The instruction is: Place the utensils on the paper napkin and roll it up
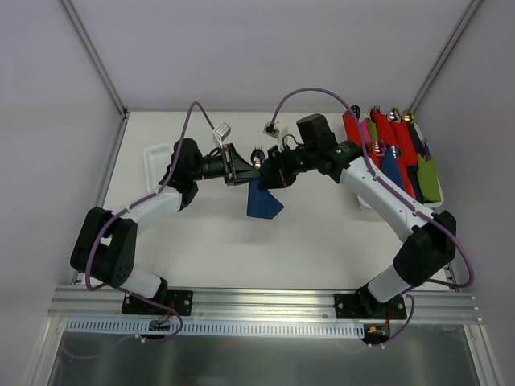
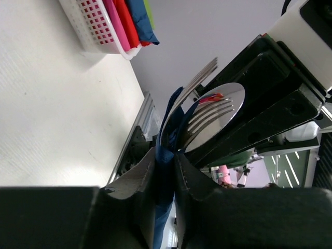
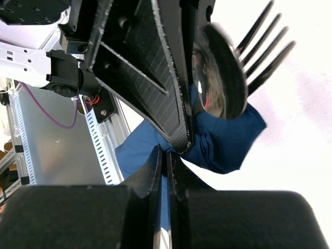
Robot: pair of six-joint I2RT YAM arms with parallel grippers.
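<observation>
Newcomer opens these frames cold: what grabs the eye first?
Both arms meet in the middle, the left gripper and right gripper pinching one blue napkin that hangs crumpled between them. A spoon and fork stick out of its top. At the far right, a row of red, pink and green rolls stands out against the white table.

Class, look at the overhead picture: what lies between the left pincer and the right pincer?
The top view shows the dark blue napkin hanging between the left pincer and right pincer, with the shiny spoon bowl at its far end.
</observation>
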